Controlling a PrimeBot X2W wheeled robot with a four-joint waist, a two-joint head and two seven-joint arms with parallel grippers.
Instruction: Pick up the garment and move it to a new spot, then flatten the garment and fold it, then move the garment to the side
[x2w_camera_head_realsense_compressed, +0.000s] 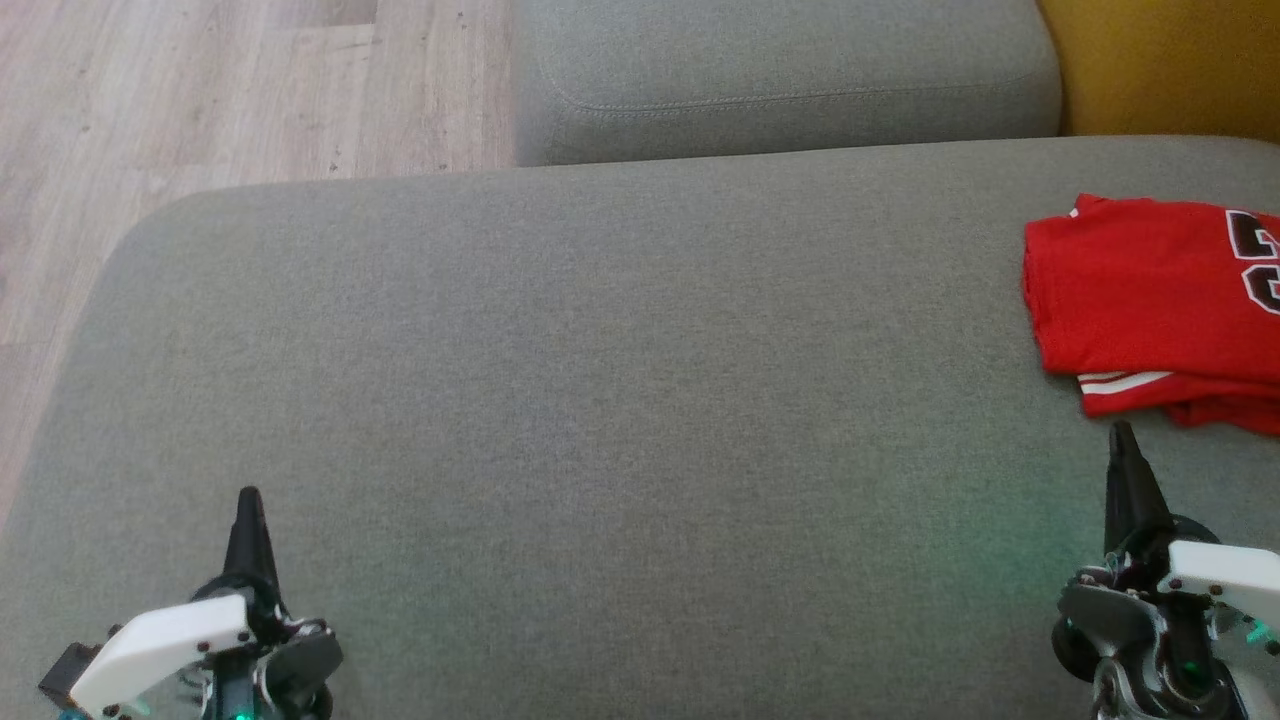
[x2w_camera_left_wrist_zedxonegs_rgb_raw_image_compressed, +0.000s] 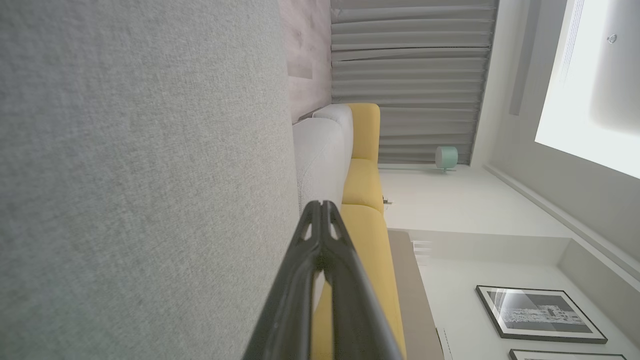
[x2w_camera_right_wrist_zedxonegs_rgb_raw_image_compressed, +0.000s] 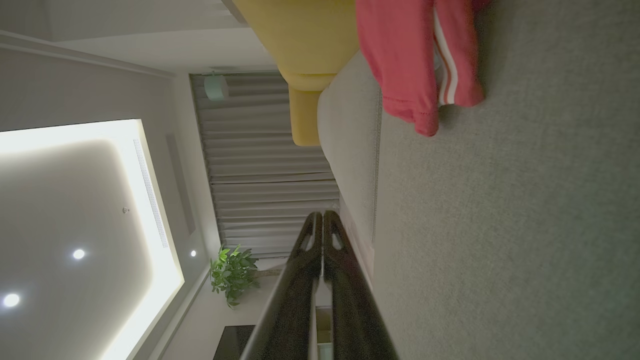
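The garment (x2w_camera_head_realsense_compressed: 1160, 300) is a red jersey with white stripes and dark numerals, folded and lying on the grey sofa cushion (x2w_camera_head_realsense_compressed: 600, 400) at the right edge of the head view. In the right wrist view the garment (x2w_camera_right_wrist_zedxonegs_rgb_raw_image_compressed: 415, 55) sits at the top, well beyond the fingertips. My right gripper (x2w_camera_head_realsense_compressed: 1122, 432) is shut and empty, its tip a short way in front of the jersey's near edge. Far off at the lower left, my left gripper (x2w_camera_head_realsense_compressed: 248, 495) is also shut with nothing in it. In each wrist view the dark fingers (x2w_camera_left_wrist_zedxonegs_rgb_raw_image_compressed: 322, 206) (x2w_camera_right_wrist_zedxonegs_rgb_raw_image_compressed: 322, 215) press together.
A second grey cushion (x2w_camera_head_realsense_compressed: 780, 80) lies behind the big one, with a yellow cushion (x2w_camera_head_realsense_compressed: 1170, 60) at the back right. Wooden floor (x2w_camera_head_realsense_compressed: 200, 90) shows at the left, past the cushion's rounded edge. Curtains (x2w_camera_left_wrist_zedxonegs_rgb_raw_image_compressed: 410, 75), framed pictures (x2w_camera_left_wrist_zedxonegs_rgb_raw_image_compressed: 540, 315) and a potted plant (x2w_camera_right_wrist_zedxonegs_rgb_raw_image_compressed: 232, 272) stand in the room beyond.
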